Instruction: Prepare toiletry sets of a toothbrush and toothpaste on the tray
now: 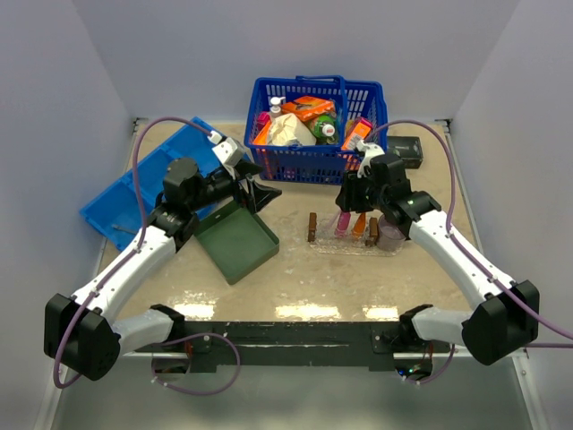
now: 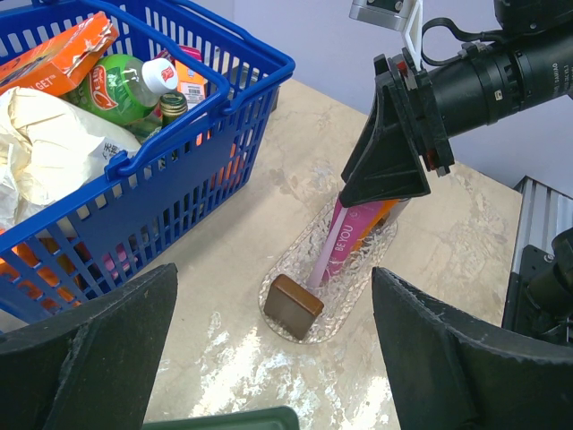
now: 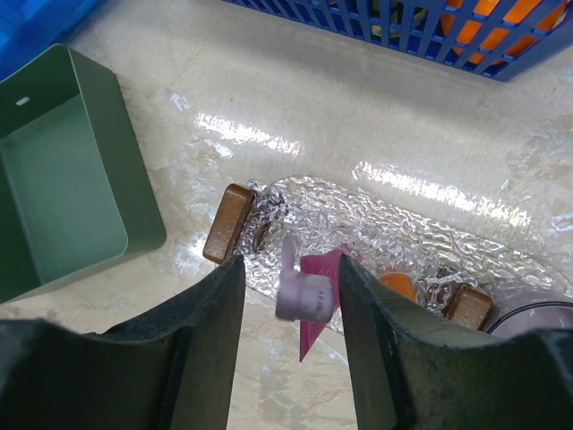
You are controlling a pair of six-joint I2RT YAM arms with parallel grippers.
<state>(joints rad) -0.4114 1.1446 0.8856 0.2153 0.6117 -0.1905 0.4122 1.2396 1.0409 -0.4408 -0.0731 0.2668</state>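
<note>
right gripper (image 3: 289, 273) fingers fill the bottom of its wrist cam, gap fairly narrow, with the pale end of a pink toothbrush between them. can't tell if they actually pinch it, since the left wrist cam has the brush's top hidden behind them. the pink tube lies in the crinkly clear tray (image 3: 394, 231), next to the half-hidden orange tube (image 3: 397, 285). left gripper (image 2: 273, 278) gapes wide, empty.

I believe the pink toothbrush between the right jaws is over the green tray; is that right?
Not quite. The pink toothbrush between the jaws of the right gripper is over the clear tray, not the green tray, as the right wrist view shows.
</note>
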